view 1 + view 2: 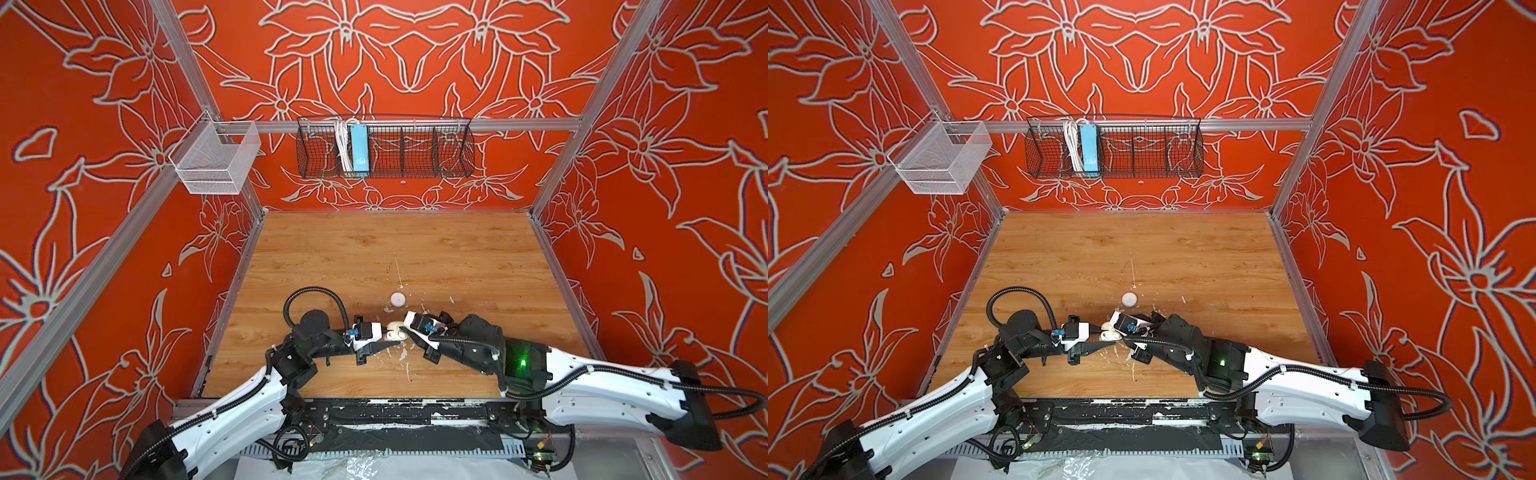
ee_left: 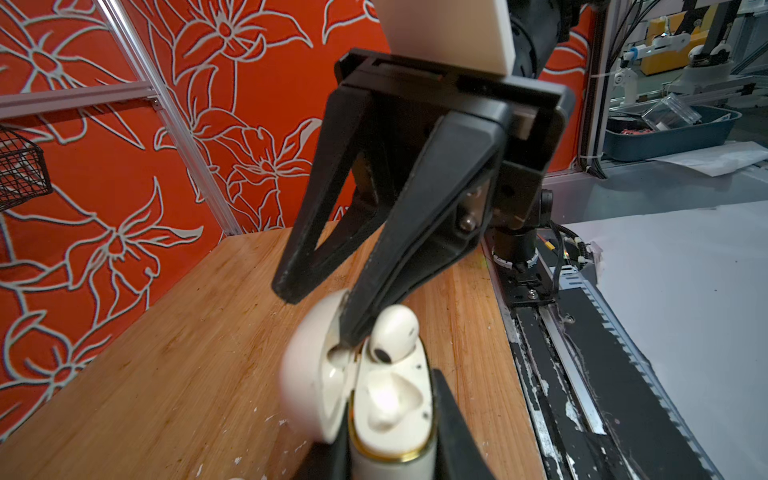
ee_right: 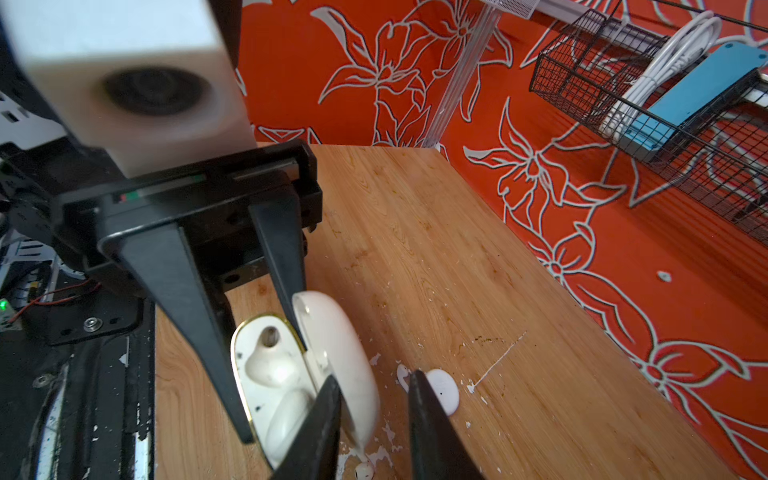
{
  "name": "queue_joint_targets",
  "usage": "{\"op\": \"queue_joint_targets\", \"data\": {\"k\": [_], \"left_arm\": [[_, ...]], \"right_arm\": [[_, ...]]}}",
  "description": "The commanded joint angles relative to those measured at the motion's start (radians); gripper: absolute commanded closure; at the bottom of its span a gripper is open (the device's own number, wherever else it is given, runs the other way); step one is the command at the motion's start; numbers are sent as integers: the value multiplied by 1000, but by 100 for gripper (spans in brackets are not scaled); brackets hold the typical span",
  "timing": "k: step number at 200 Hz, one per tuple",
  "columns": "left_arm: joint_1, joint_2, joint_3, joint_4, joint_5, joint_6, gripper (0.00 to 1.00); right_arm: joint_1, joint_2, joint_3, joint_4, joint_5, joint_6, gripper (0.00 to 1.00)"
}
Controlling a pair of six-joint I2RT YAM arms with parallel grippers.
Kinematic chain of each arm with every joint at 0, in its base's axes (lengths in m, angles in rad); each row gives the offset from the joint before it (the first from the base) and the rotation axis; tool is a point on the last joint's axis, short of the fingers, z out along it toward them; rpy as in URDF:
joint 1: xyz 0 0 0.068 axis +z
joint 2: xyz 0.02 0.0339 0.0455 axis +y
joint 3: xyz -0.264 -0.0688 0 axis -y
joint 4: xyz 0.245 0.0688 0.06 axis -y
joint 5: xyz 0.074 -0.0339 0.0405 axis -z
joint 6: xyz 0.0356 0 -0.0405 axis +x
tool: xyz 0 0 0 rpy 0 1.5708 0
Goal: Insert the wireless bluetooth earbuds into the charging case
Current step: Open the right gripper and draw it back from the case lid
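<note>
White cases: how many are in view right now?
2. An open case is clamped in the left gripper's jaws, near the front of the table; a closed round case lies farther back. Another could be hidden from these views.

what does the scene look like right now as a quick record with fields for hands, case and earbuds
left hand: shut on the charging case, one finger on each side of its base
right hand: open, its fingers straddling the lid
lid: swung open
earbud: in one socket, head showing above it
empty socket: the other one, nothing in it
other earbud: probably the small white piece on the table beside the round white case; too small to be sure
</note>
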Motion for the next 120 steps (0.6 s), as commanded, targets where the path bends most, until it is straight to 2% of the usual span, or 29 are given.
{"op": "queue_joint_targets", "data": {"k": [1,33,63,90,120], "left_arm": [[-11,8,39,23,80,21,100],[-11,24,38,10,109,64,100],[-11,40,43,-7,134,89,100],[-11,37,42,-14,166,107,100],[-10,50,43,-12,167,112,100]], "right_arm": [[11,31,47,16,19,-10,70],[12,26,82,-14,71,24,69],[11,10,100,-56,-4,28,68],[12,11,103,-59,68,29,68],[11,-8,111,-71,63,45,66]]}}
